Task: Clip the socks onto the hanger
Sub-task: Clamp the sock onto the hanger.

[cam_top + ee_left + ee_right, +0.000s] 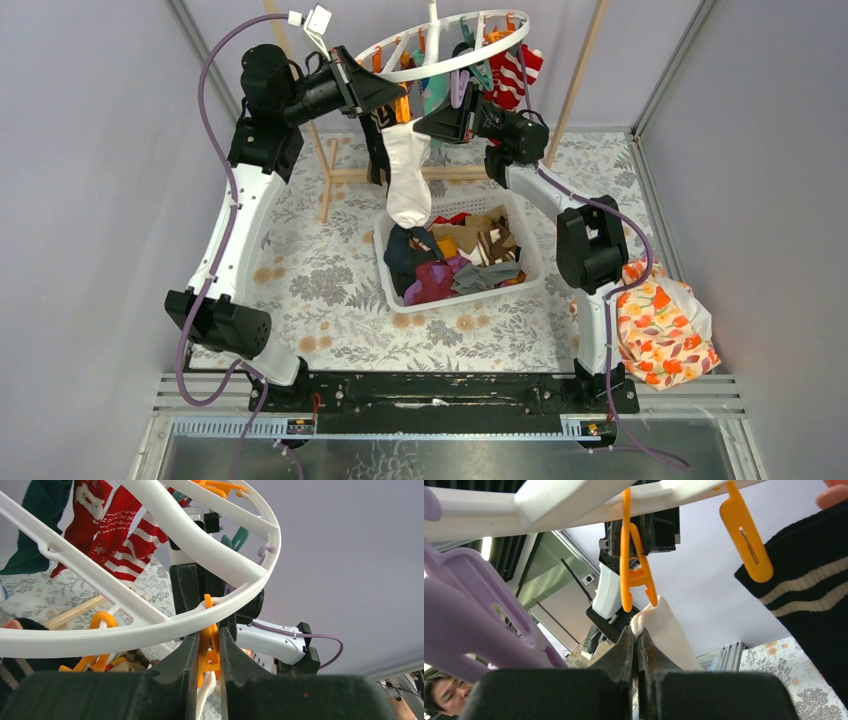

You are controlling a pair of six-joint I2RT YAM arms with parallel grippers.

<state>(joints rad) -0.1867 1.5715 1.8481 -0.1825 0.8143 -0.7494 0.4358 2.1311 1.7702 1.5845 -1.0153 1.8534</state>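
The white ring hanger hangs at the back, carrying orange, teal and purple clips. My left gripper is shut on an orange clip under the ring, squeezing its handles. In the right wrist view that clip has its lower tips spread. The cuff of a white sock sits just below them. My right gripper is shut on that cuff. The white sock hangs down over the basket. Red-and-white striped socks and a navy striped sock hang clipped on the ring.
A white slotted basket under the hanger holds several loose socks. A light wooden rack frame stands behind it. A floral bag lies at the right edge. A large purple clip hangs close to my right wrist camera.
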